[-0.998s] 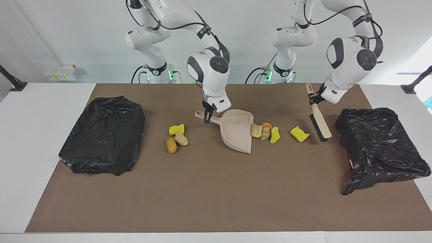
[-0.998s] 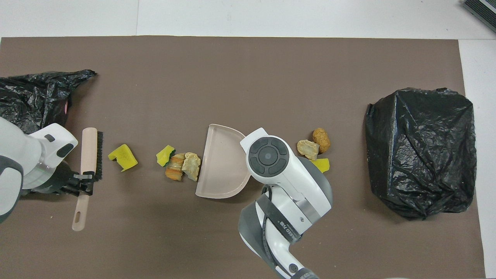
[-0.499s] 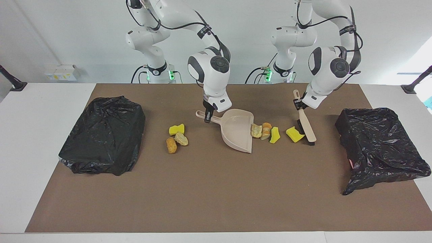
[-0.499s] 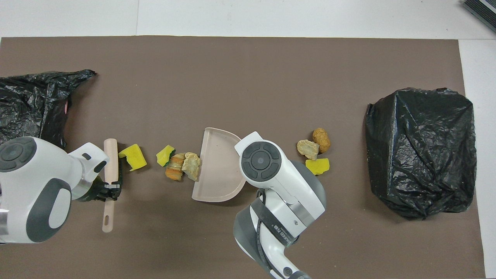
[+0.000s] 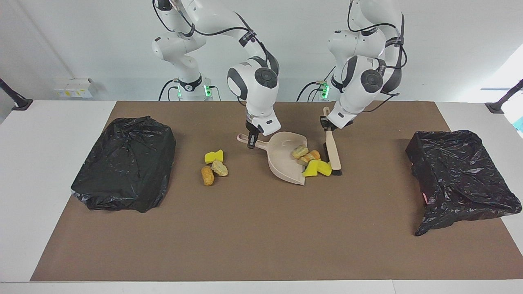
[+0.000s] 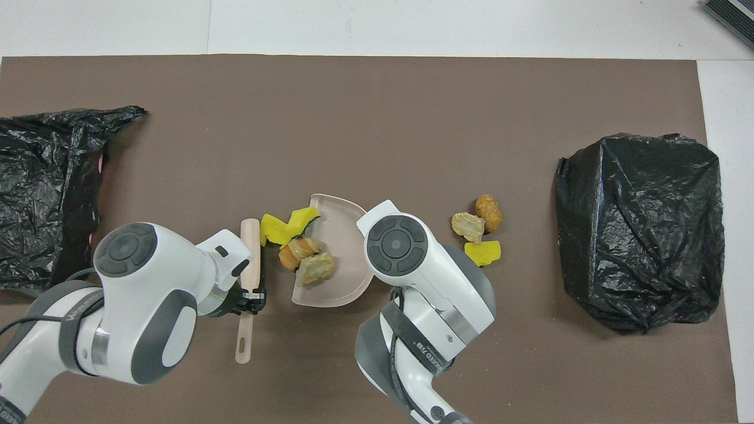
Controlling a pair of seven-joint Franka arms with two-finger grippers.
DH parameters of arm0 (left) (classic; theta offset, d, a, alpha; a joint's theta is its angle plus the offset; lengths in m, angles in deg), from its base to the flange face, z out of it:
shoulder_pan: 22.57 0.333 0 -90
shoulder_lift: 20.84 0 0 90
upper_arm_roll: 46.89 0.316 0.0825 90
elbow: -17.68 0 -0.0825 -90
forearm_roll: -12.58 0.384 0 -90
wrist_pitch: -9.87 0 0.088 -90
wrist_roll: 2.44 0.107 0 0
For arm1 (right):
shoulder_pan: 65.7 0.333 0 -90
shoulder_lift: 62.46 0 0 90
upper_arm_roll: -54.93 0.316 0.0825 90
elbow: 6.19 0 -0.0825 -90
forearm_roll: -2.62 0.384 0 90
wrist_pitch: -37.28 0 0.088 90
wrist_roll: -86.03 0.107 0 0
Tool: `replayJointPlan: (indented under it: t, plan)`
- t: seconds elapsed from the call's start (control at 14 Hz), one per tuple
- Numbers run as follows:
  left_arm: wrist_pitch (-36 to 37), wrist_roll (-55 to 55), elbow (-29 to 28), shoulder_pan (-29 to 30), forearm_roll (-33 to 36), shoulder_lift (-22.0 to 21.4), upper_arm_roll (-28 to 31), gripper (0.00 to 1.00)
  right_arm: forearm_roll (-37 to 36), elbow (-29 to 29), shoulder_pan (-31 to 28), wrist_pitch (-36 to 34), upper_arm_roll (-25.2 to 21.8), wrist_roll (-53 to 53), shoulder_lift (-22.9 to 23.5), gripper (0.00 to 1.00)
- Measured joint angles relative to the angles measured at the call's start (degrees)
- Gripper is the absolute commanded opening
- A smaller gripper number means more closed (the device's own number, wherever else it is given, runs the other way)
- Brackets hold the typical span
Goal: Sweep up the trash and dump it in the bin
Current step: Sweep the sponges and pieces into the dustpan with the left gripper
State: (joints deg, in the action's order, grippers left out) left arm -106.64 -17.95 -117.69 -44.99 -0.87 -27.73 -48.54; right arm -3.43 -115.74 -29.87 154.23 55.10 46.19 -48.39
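We work from our own end of the tabletop outward. Our right pincer is clamped on the dustpan handle, the pan flat on the mat with its open mouth toward the left arm's end. Our left pincer is closed on the brush handle; the brush lies with its long axis running away from us, bristles facing the pan mouth.

The relation that matters: four scraps sit between brush and pan. Two bread chunks are already inside the pan; two yellow sponge bits, one green-backed, straddle the lip at the end of the mouth farther from us, touching the bristles. They lie from the brush toward the right arm's end, so we judge one more short push that way should seat them. The left arm is the nearer one for it.

Three more scraps, a sponge bit and two chunks, wait just beside the pan's back, toward the right arm's end, well apart from the brush; the pan itself stands in the way.

Black-bagged bins stand at each end: one at the right arm's, one at the left arm's.
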Motion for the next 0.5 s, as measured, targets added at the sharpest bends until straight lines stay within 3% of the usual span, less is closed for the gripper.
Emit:
replayJointPlan:
  t: [0.29,0.5]
  plan:
    - [-4.0,-6.7,0.0,-11.6,-3.9,0.1,-0.1,0.0,0.0,0.0,0.0,0.0,0.0,0.0,0.0,0.0]
    - [-5.1,-8.7,0.1,-13.0,-3.9,0.3,0.4,0.0,0.0,0.0,0.0,0.0,0.0,0.0,0.0,0.0]
